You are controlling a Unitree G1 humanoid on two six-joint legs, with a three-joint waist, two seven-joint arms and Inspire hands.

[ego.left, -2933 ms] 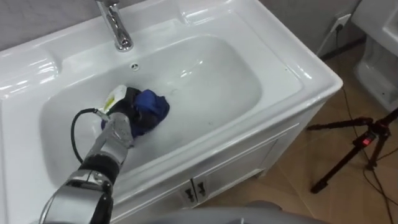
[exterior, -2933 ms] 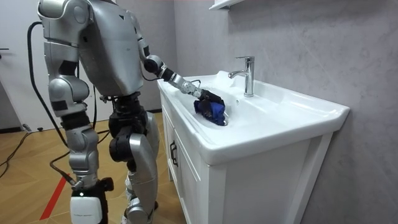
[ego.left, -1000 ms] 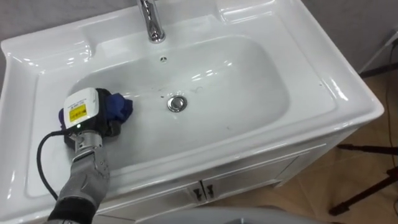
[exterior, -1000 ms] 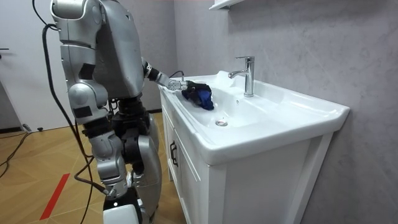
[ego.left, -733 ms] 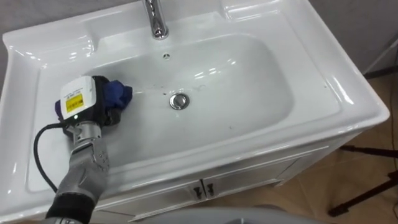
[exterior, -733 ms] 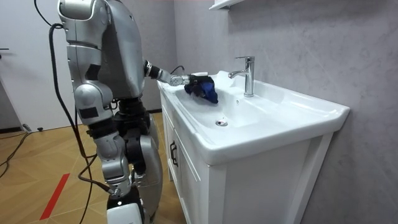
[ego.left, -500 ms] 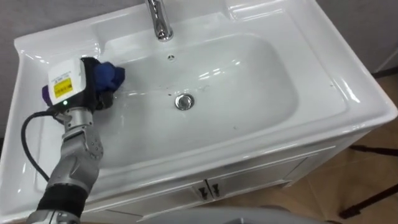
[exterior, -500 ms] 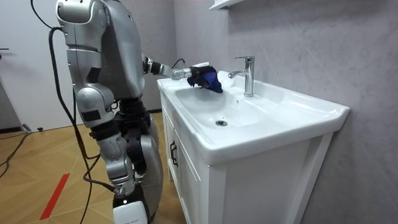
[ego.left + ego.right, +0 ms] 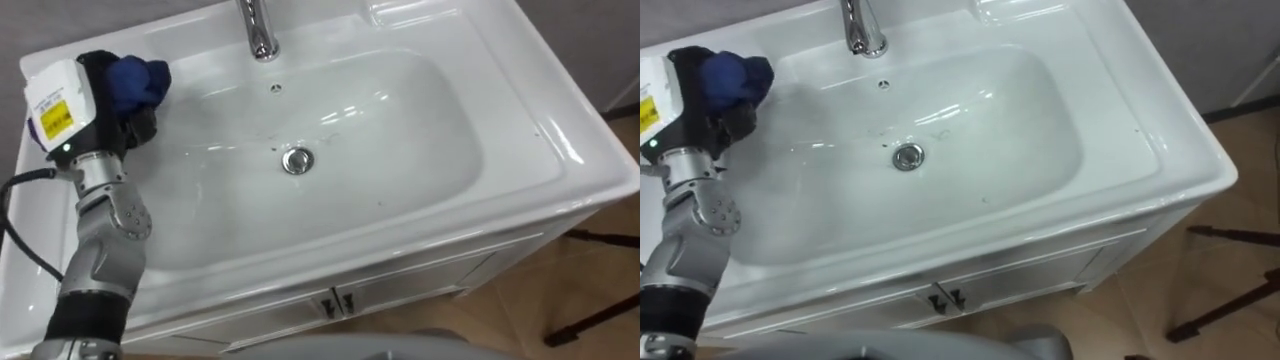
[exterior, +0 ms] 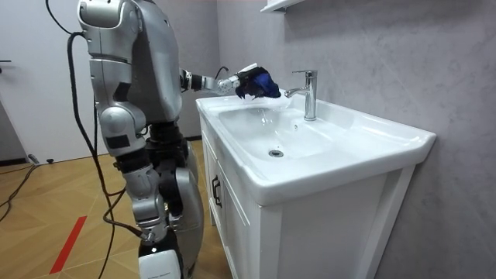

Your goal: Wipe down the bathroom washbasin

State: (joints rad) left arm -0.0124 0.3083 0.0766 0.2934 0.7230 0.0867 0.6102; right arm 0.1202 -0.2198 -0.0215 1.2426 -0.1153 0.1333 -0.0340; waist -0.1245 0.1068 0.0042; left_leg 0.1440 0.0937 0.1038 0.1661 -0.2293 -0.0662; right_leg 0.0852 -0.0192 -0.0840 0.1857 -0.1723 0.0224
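The white basin [image 9: 560, 140] has a metal drain [image 9: 295, 160] in its bowl and a chrome faucet [image 9: 258, 30] at the back. My left hand [image 9: 100, 110] is shut on a bunched blue cloth [image 9: 135, 80]. It holds the cloth up over the basin's back-left corner, left of the faucet. In the room view the cloth [image 10: 260, 81] hangs clear above the rim, in the left hand [image 10: 242, 77]. I stand at the cabinet's front. My right hand [image 10: 160, 262] hangs low at my side, at the picture's bottom edge.
The white cabinet doors [image 9: 330, 300] are below the basin's front edge. A dark tripod leg [image 9: 600, 240] stands on the wood floor at the right. A grey wall runs behind the faucet [image 10: 308, 93], with a shelf [image 10: 283, 5] above it.
My left hand has carried the blue cloth from the bowl's middle up and back, out of the bowl, to above the back-left rim.
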